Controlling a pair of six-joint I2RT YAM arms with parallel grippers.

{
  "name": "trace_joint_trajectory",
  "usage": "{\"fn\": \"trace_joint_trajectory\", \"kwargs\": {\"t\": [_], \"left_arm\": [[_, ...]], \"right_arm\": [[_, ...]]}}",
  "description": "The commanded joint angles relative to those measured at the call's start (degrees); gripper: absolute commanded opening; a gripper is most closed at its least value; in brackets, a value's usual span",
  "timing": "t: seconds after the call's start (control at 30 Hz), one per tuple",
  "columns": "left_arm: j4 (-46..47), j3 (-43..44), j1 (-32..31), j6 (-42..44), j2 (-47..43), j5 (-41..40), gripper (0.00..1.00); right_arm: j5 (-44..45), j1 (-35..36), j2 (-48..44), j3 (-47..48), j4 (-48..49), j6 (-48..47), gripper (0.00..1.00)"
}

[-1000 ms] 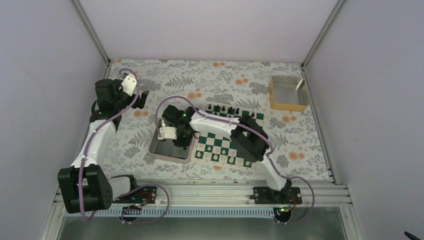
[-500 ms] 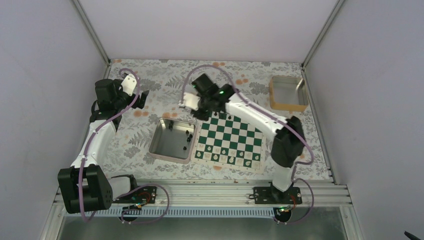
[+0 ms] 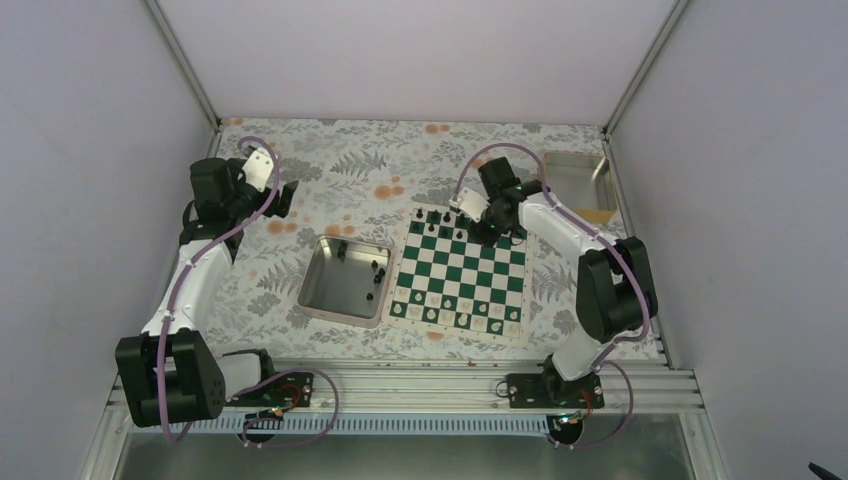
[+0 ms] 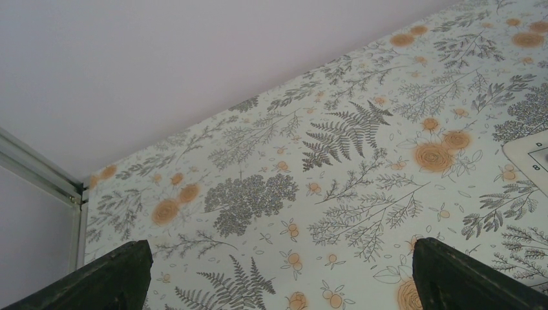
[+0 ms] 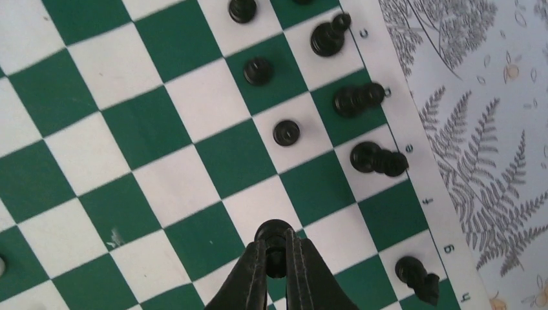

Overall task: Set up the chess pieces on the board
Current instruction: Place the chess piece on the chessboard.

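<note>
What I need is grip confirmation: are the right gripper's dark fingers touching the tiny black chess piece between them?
Touching. The right wrist view shows the right gripper pinching the tiny black chess piece, no gap either side.

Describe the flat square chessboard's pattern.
The chessboard has dark green and white checks, clearest in the right wrist view.

- We see the board in the middle of the bench, with the tray just beside its left edge.
- Chess pieces stand along the board's far rows, and a few more lie in the tray.
- Pale pieces line the board's near row.
- A box sits at the far right of the bench, behind the board.
- Our right hand hangs over the board's far right part, a piece between its fingers.
- Our left hand is over the bench's far left, well apart from the tray.
</note>
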Motion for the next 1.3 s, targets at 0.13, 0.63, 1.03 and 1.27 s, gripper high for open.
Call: {"fn": "trace_joint_trajectory", "kwargs": {"t": [0.13,0.63,1.03,1.27], "left_arm": [[0.2,0.6,0.3,-0.1,0.2,0.9,1.0],[0.2,0.6,0.3,-0.1,0.2,0.6,1.0],[0.0,0.6,0.2,-0.2,-0.1,0.8,1.0],[0.1,0.5,0.2,-0.1,-0.2,0.9,1.0]], "right_arm": [[-1.8,-2.8,-1.4,-3.5,5.8,0.1,0.06],[-2.9,-5.4,5.9,-2.1,8.5,-0.7,0.07],[-2.7,-5.5,8.8,-0.3,9.3,-1.1,0.07],[-2.5,-5.5,10.2,0.2,9.3,-1.2,0.08]]}}
